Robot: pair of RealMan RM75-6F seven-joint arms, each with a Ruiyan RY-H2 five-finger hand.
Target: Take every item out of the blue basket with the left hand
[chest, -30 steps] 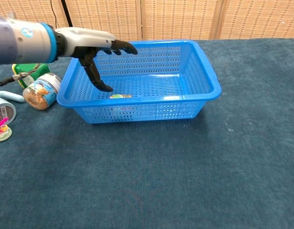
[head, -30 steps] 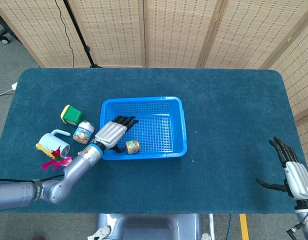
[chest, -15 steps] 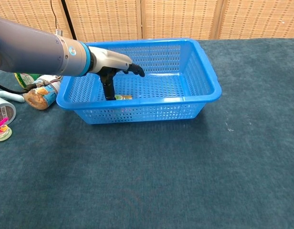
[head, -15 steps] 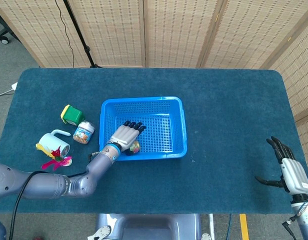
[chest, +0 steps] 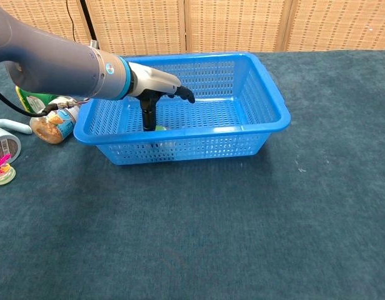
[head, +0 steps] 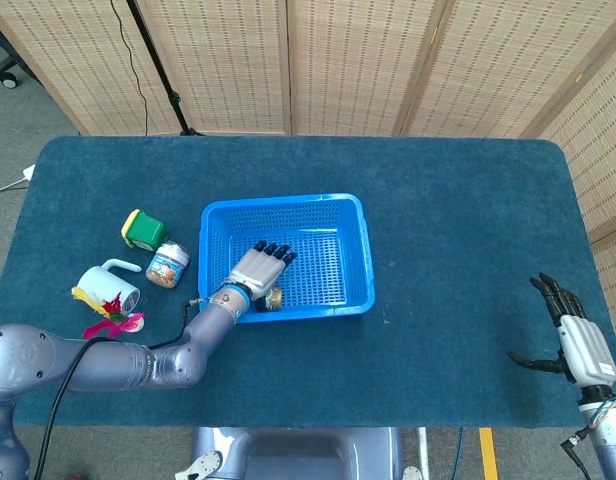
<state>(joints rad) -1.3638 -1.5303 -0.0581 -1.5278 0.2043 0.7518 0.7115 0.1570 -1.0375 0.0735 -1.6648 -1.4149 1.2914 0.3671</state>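
The blue basket [head: 288, 200] sits mid-table, also seen in the chest view [chest: 270, 100]. One small can [head: 274, 297] lies by its front wall, a little left of centre, mostly hidden under my left hand [head: 259, 270]. In the chest view the left hand [chest: 158, 86] hovers inside the basket with its fingers stretched out and its thumb pointing straight down beside the can [chest: 160, 128]. I see nothing held in it. My right hand [head: 578, 345] hangs off the table's right front corner, fingers spread, holding nothing.
Left of the basket stand a green container [head: 144, 230], a labelled jar [head: 167, 265], a white mug [head: 110, 286] and a pink flower toy [head: 112, 316]. The jar [chest: 52, 125] lies close to the basket's left wall. Folding screens stand behind the table.
My left hand has sunk lower into the basket and slid over the can, its thumb now pointing down beside it. The right hand has barely moved.
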